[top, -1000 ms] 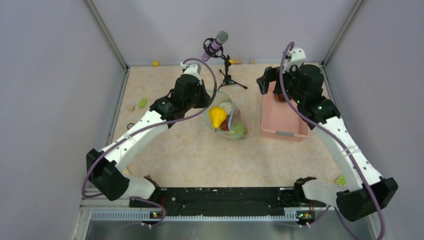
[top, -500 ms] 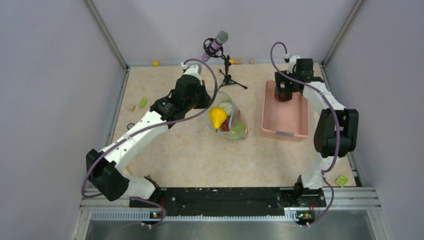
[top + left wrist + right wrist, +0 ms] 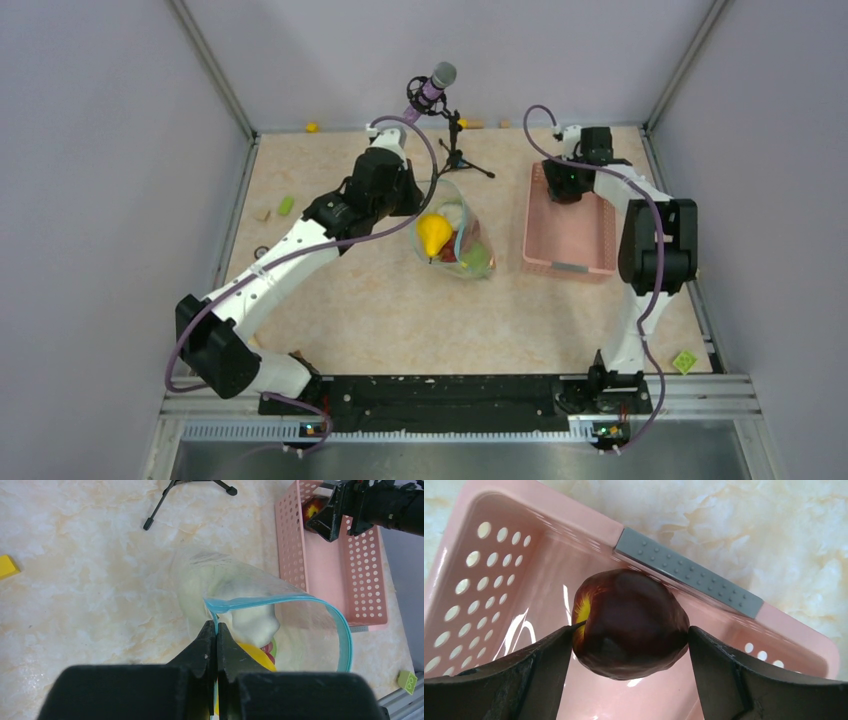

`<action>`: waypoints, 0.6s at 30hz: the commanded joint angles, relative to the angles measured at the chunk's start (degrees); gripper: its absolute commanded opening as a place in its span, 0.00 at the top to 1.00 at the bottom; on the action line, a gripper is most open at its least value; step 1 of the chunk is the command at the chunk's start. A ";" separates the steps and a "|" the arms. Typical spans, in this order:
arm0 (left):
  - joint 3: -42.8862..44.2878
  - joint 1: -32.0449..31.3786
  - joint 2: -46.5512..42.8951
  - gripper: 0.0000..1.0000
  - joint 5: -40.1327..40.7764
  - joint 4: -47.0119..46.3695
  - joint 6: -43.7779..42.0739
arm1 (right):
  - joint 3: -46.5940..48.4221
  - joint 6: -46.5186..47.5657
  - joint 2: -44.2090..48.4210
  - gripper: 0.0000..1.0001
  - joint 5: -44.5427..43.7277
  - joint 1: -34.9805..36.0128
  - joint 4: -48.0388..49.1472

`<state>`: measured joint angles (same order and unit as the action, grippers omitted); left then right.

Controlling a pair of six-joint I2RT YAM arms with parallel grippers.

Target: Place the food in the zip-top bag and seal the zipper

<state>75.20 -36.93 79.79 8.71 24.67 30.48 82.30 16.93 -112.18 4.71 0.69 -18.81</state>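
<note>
The clear zip-top bag [image 3: 462, 243] lies mid-table with its mouth held open. Its light blue zipper [image 3: 280, 599] curves in an arc. My left gripper [image 3: 414, 206] [image 3: 217, 628] is shut on the zipper rim at the mouth's left end. Inside the bag are a yellow fruit [image 3: 433, 232] [image 3: 256, 656], a white vegetable [image 3: 240, 611], and red and green pieces. My right gripper [image 3: 568, 184] [image 3: 630, 630] is low in the far end of the pink basket [image 3: 572, 240] [image 3: 499, 580]. Its jaws stand wide, one on each side of a dark red apple [image 3: 629, 625] [image 3: 312, 507].
A microphone on a black tripod [image 3: 440, 90] stands at the back, just behind the bag. Small bits lie around: yellow [image 3: 311, 127], green [image 3: 286, 205], and a green block [image 3: 683, 360] at the front right. Grey walls enclose the table.
My right arm has swung in to the basket's far end and lowered its gripper around the apple. My left gripper still holds the bag's rim in the same place.
</note>
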 commanded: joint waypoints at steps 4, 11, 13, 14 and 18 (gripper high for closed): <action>3.37 -0.16 0.17 1.00 -1.09 -1.95 0.02 | 1.77 1.00 -1.24 0.37 1.83 -0.07 2.58; 3.20 -0.25 -0.91 1.00 -1.54 -2.19 0.46 | 0.18 0.25 5.28 0.69 2.41 -0.07 -0.35; 3.28 -0.36 -0.87 1.00 -1.93 -2.34 0.52 | -0.85 -0.30 8.71 0.71 3.88 -0.01 -1.17; 3.35 -0.39 -0.89 1.00 -1.97 -2.34 0.54 | -1.81 -0.51 10.99 0.72 5.14 0.00 -1.18; 3.29 -0.74 -1.09 1.00 -2.34 -2.51 0.36 | -6.27 -2.85 21.52 0.73 11.49 0.74 -0.69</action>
<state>75.90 -37.08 80.38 7.31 24.69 30.55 78.17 16.64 -103.44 9.13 0.69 -20.53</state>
